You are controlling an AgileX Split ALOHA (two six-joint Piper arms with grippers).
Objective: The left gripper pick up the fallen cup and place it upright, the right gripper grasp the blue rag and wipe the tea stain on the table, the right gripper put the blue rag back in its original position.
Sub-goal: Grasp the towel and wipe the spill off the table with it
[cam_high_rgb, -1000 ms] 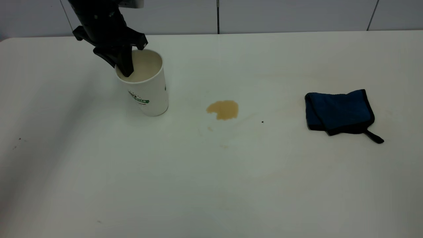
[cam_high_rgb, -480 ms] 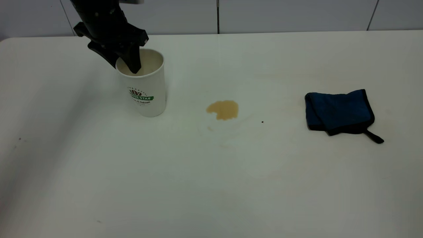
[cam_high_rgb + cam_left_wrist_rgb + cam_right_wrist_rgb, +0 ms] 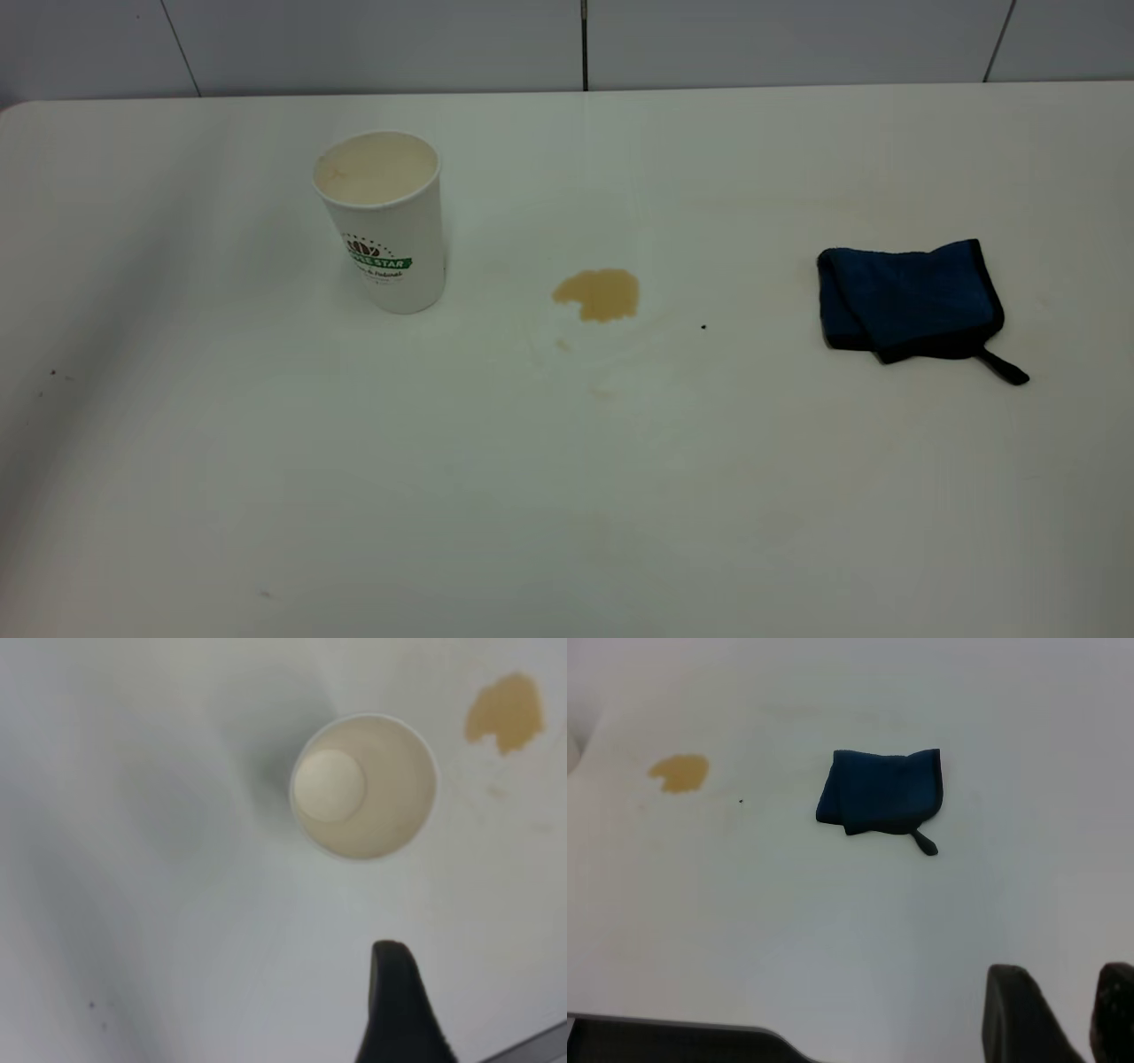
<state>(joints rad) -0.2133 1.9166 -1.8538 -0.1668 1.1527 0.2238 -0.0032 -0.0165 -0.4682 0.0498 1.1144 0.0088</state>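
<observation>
The white paper cup (image 3: 390,239) stands upright on the table (image 3: 567,496) at the back left, logo facing the camera. The light-brown tea stain (image 3: 600,294) lies to its right, near the middle. The blue rag (image 3: 908,299) lies folded at the right, loop tab pointing right. Neither gripper shows in the exterior view. In the left wrist view one dark finger (image 3: 396,992) hangs high above the table beside the cup (image 3: 363,784), holding nothing. My right gripper (image 3: 1063,979) is high above the table, fingers apart and empty, some way from the rag (image 3: 881,790).
A small dark speck (image 3: 703,327) lies between stain and rag. Faint yellowish smears mark the table around the stain. A grey tiled wall (image 3: 585,40) runs behind the table's far edge. The stain also shows in both wrist views (image 3: 505,711) (image 3: 679,772).
My left gripper has let go of the cup's rim and risen out of the exterior view. The cup, tilted a second ago, now stands upright alone.
</observation>
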